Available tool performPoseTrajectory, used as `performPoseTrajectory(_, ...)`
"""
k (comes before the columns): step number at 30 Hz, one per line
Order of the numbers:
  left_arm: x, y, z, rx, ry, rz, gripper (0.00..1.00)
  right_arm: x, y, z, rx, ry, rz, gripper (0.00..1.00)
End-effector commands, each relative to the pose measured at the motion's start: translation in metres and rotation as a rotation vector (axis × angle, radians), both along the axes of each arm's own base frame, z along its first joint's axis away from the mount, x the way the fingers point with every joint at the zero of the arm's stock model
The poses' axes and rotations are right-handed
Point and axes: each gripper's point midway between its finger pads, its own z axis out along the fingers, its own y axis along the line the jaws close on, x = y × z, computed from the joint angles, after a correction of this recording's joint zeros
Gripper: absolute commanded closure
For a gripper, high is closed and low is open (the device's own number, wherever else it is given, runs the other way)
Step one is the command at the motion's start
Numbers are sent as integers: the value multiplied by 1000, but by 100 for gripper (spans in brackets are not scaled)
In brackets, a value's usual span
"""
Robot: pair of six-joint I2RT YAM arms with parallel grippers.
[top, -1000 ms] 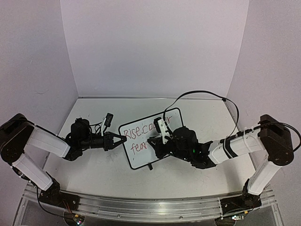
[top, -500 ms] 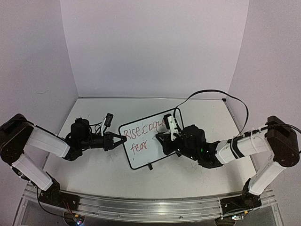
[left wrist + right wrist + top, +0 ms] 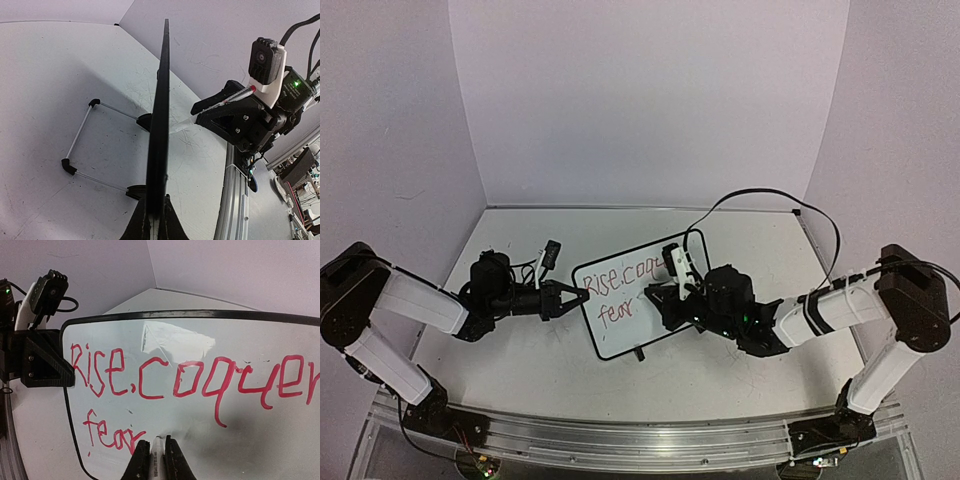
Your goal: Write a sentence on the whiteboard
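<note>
The whiteboard (image 3: 625, 338) stands near the middle of the desk (image 3: 520, 375), leaning back on its wire legs and turned a little askew. The sentence (image 3: 190, 382) runs across it in red marker. The top line reads "Rise, coquer", and the word "fear" sits below the start of that line. In the top view, the right arm hides the end of the top line.

The marker (image 3: 158, 456) points at the board with its tip at the surface just right of the "r" in "fear". Whether it actually touches cannot be told. The right gripper (image 3: 157, 460) has its jaws closed on the marker's barrel, one finger on each side.

The left gripper (image 3: 578, 294) reaches in from the left. Its jaws are clamped on the black frame at the board's left edge, beside the start of the writing. In the left wrist view the board appears edge-on as a dark strip. Behind it, the black-tipped wire legs (image 3: 80, 137) rest on the desk.

A black cable (image 3: 760, 197) arcs over the right arm, and plain white walls (image 3: 640, 100) close in the desk.
</note>
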Motion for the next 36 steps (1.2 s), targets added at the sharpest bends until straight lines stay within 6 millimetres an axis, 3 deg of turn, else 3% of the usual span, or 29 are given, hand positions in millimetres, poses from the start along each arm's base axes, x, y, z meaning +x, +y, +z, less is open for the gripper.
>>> performPoseTrajectory(1, 3, 4, -10, 42, 25, 20, 100, 10, 6, 18, 58, -29, -38, 100)
performPoseTrajectory(7, 3, 3, -9, 40, 20, 18, 100, 13, 7, 15, 38, -30, -43, 100)
performPoseTrajectory(18, 3, 3, -9, 41, 20, 20, 100, -2, 13, 2, 15, 7, 5, 100)
performPoseTrajectory(36, 2, 4, -11, 45, 25, 19, 100, 0, -5, -8, -14, 22, -67, 100)
